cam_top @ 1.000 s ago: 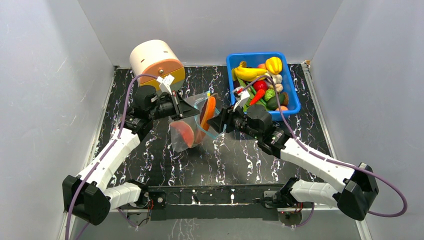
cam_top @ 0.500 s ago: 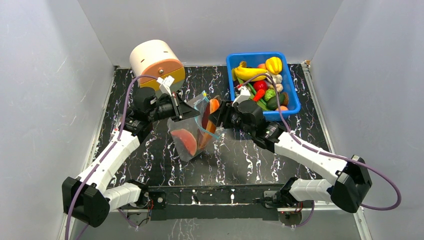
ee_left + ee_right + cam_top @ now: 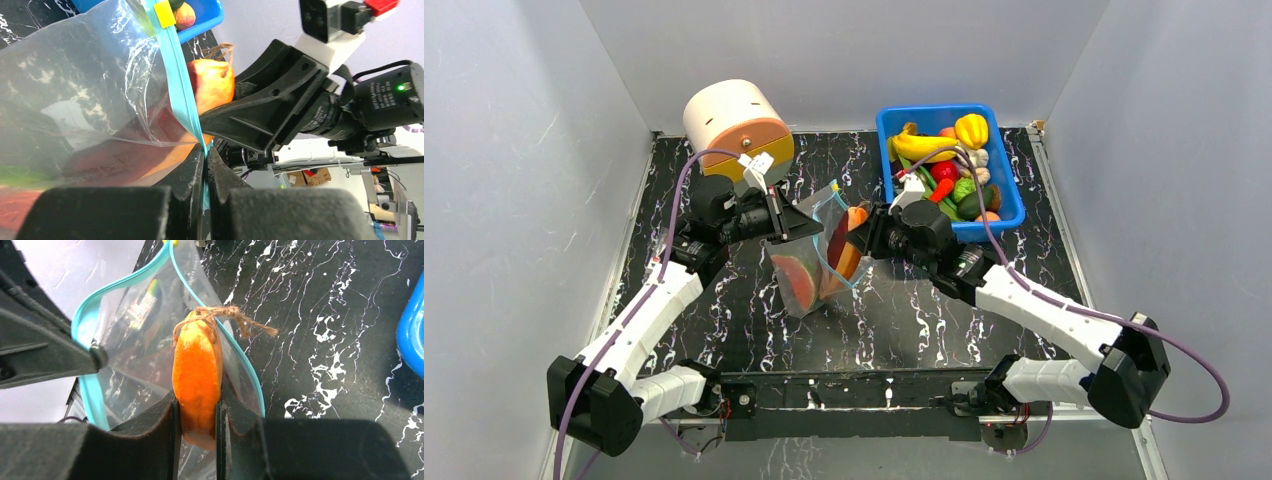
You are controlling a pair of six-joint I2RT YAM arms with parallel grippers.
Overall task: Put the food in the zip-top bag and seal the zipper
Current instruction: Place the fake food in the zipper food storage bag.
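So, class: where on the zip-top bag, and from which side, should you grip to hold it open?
Pinch the teal zipper strip on one lip of the zip-top bag, from the left, as the left gripper does: it looks the firmest edge, and the other lip bows away.

Looks like a robotics lab test cell. The black marble-print table (image 3: 904, 310) is boxed in by plain pale walls (image 3: 514, 200) behind it and on both sides, two robot arms (image 3: 1034, 312) sit bolted along its near edge, and a blue bin (image 3: 999, 230) at its far right corner holds plastic toy food (image 3: 924, 146). Past it, maybe a cardboard box (image 3: 315, 176), blurry.
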